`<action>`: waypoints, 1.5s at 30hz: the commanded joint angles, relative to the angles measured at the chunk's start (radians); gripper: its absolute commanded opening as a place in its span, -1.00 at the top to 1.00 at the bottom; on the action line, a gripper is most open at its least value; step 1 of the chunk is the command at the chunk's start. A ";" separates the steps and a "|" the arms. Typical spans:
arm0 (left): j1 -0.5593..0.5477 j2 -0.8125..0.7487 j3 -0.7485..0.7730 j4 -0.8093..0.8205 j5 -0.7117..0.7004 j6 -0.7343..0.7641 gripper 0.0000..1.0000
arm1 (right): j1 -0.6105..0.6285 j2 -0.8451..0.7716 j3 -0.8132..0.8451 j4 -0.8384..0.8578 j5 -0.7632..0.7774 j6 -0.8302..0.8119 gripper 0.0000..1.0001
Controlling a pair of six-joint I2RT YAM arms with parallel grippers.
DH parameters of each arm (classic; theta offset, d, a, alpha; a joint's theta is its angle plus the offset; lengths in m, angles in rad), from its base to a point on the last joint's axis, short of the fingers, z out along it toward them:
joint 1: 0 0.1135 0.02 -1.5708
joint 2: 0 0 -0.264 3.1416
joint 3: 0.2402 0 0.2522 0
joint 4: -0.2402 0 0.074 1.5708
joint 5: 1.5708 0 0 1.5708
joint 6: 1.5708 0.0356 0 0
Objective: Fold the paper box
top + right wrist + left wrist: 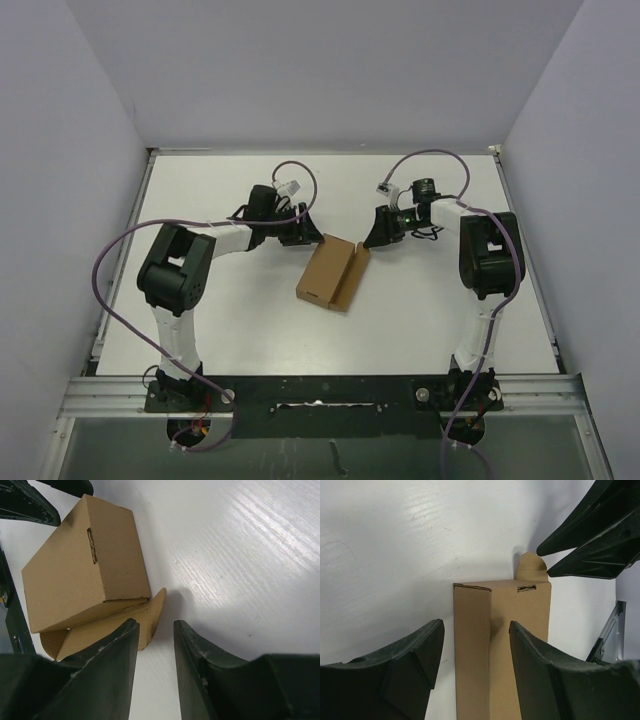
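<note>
The paper box (333,272) is plain brown cardboard, partly folded, lying in the middle of the white table with one side flap standing out on its right. My left gripper (301,231) is at its far left corner, open. In the left wrist view the box (520,610) lies below and between the spread fingers of my left gripper (475,625), with a rounded tab at its far end. My right gripper (378,236) is at the box's far right corner. In the right wrist view it (154,626) is open and empty, beside the loose flap (150,611) of the box (85,570).
The white table (250,330) is walled at the back and both sides. Purple cables (115,250) loop off both arms. A metal rail (320,385) runs along the near edge. The right gripper's fingers (590,535) show beyond the box in the left wrist view.
</note>
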 commanded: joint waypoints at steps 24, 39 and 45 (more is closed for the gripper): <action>0.004 0.058 0.056 0.012 0.077 0.030 0.17 | 0.050 -0.105 -0.035 -0.005 0.035 -0.036 0.97; 0.007 0.041 0.020 0.033 0.150 0.019 0.14 | 0.123 -0.269 -0.215 0.134 0.206 -0.037 1.00; 0.007 0.015 -0.016 0.053 0.169 0.007 0.06 | 0.144 -0.306 -0.249 0.161 0.248 -0.040 1.00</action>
